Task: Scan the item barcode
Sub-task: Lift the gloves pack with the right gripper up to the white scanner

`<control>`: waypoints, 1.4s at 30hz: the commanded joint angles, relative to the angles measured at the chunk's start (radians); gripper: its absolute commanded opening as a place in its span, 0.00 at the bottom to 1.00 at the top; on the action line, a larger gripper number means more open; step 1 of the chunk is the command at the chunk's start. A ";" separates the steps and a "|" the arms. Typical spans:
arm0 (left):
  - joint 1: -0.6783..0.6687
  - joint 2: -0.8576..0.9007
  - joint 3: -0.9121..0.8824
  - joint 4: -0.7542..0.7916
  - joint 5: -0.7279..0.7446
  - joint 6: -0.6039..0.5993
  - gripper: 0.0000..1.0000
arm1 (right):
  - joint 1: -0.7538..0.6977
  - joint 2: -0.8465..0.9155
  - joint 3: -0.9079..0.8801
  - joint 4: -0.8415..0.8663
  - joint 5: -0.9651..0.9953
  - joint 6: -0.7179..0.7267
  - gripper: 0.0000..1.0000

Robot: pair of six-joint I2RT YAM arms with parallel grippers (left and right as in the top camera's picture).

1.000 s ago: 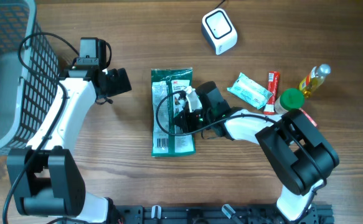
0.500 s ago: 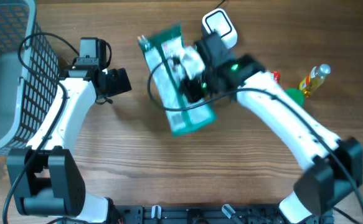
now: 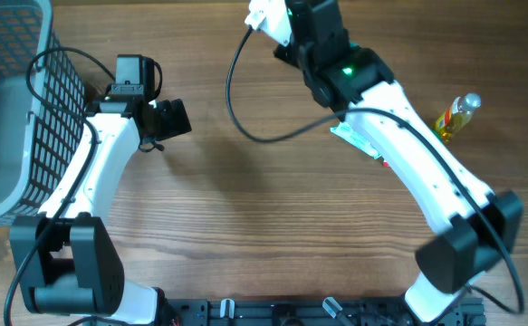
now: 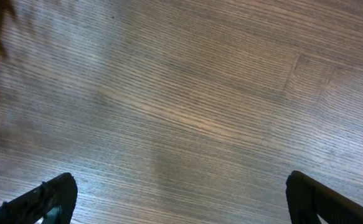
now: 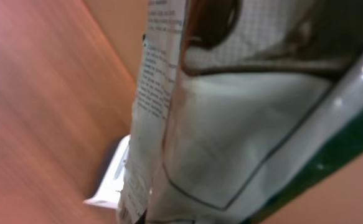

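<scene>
While the right gripper (image 3: 282, 23) is clamping the green-and-white packet (image 5: 231, 137) at the top centre of the overhead frame, the left gripper (image 3: 173, 118) is hovering fully released above the table (image 4: 181, 93), near the basket (image 3: 10, 109) at upper left.

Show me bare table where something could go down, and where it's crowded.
Widest free patch: the bare middle of the table, between the left gripper and the right arm. Crowded: the right side, where a pale wrapped packet lies under that arm near the yellow bottle. The basket fills the left edge.
</scene>
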 commanded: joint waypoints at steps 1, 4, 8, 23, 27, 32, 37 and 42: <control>0.002 0.004 -0.005 0.002 -0.010 -0.005 1.00 | -0.028 0.164 0.011 0.178 0.179 -0.086 0.04; 0.002 0.004 -0.005 0.002 -0.010 -0.005 1.00 | -0.036 0.266 0.011 0.312 0.256 -0.159 0.04; 0.002 0.004 -0.005 0.002 -0.010 -0.005 1.00 | -0.038 0.376 0.011 0.525 0.340 -0.258 0.04; 0.002 0.004 -0.005 0.002 -0.010 -0.005 1.00 | -0.023 0.422 0.011 0.411 0.186 0.295 0.04; 0.002 0.004 -0.005 0.002 -0.010 -0.005 1.00 | -0.024 0.422 0.011 0.383 0.088 0.425 0.04; 0.002 0.004 -0.005 0.002 -0.010 -0.005 1.00 | -0.024 0.422 0.011 0.376 0.017 0.463 0.04; 0.002 0.004 -0.005 0.002 -0.010 -0.005 1.00 | -0.038 0.422 0.011 0.345 0.017 0.555 0.04; 0.002 0.004 -0.005 0.002 -0.010 -0.005 1.00 | -0.072 0.401 0.011 0.349 0.017 0.589 0.04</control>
